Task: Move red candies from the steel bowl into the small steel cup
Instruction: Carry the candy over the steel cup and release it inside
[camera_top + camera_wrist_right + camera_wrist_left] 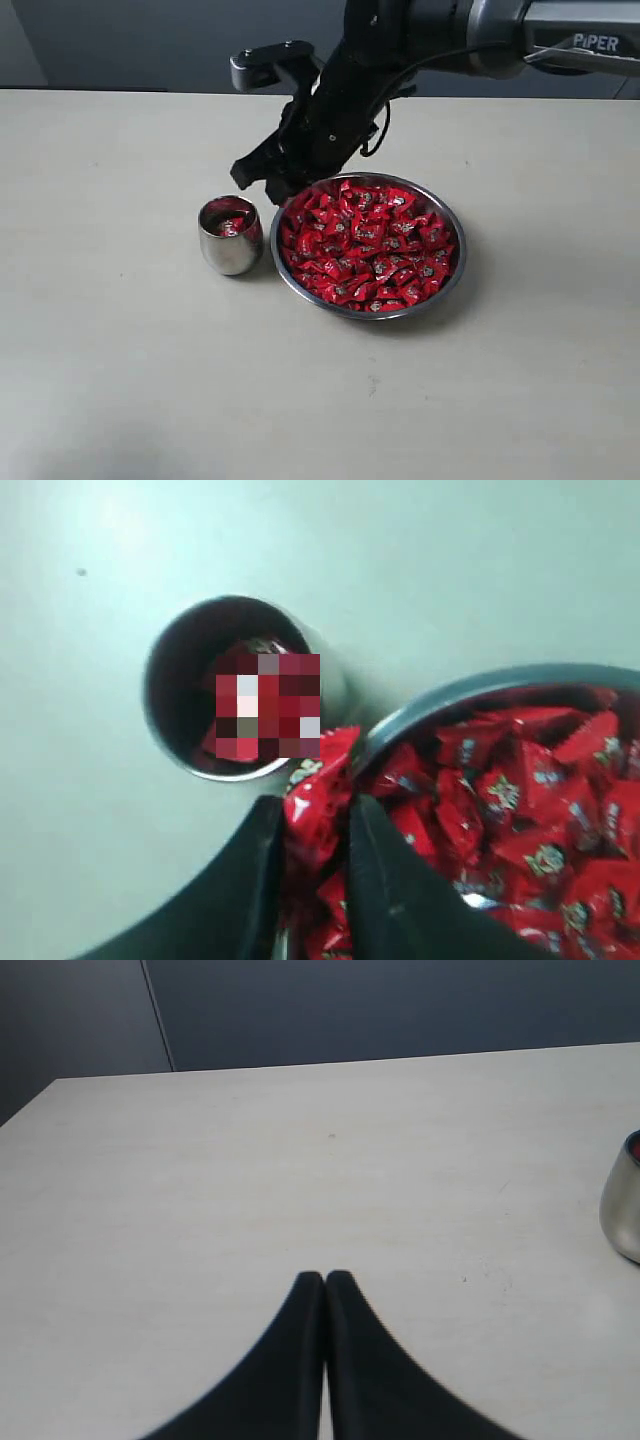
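Observation:
The steel bowl sits mid-table, heaped with red candies. Just left of it stands the small steel cup, with red candies inside. My right gripper hangs above the gap between cup and bowl rim. In the right wrist view it is shut on a red candy, held just over the bowl's rim beside the cup. My left gripper is shut and empty over bare table; the cup's side shows at that view's edge.
The pale table stretches around bowl and cup. The right arm reaches in from the upper right, above the bowl's far side. A dark wall runs behind the table's back edge.

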Available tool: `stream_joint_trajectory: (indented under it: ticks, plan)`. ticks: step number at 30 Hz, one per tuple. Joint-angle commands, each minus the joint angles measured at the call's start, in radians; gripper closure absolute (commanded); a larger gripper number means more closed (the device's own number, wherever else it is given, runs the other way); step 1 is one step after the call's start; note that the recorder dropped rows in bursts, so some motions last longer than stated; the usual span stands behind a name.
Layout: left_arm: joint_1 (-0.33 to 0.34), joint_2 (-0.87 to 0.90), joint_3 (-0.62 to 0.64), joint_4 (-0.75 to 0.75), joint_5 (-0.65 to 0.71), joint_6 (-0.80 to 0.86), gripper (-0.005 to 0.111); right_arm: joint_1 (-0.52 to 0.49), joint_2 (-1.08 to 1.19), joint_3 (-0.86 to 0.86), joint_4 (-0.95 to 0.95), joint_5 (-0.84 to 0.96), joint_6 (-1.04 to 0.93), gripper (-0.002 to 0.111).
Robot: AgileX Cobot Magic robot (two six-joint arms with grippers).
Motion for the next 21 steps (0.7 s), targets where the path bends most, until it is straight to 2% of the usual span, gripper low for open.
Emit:
stream_joint_trajectory:
  ticks: [1,7,16,21]
  plan:
    - [0.002,-0.005,0.002,0.002,-0.01,-0.002,0.106,0.011,-0.012,-0.005,0.099,-0.033,-0.098,0.109]
    - [0.002,-0.005,0.002,0.002,-0.01,-0.002,0.106,0.043,-0.012,-0.005,0.167,-0.038,-0.2,0.109]
    - [0.002,-0.005,0.002,0.002,-0.01,-0.002,0.106,0.07,0.022,-0.005,0.176,-0.095,-0.221,0.109]
    - [0.002,-0.005,0.002,0.002,-0.01,-0.002,0.106,0.07,0.077,-0.07,0.174,-0.063,-0.215,0.109]
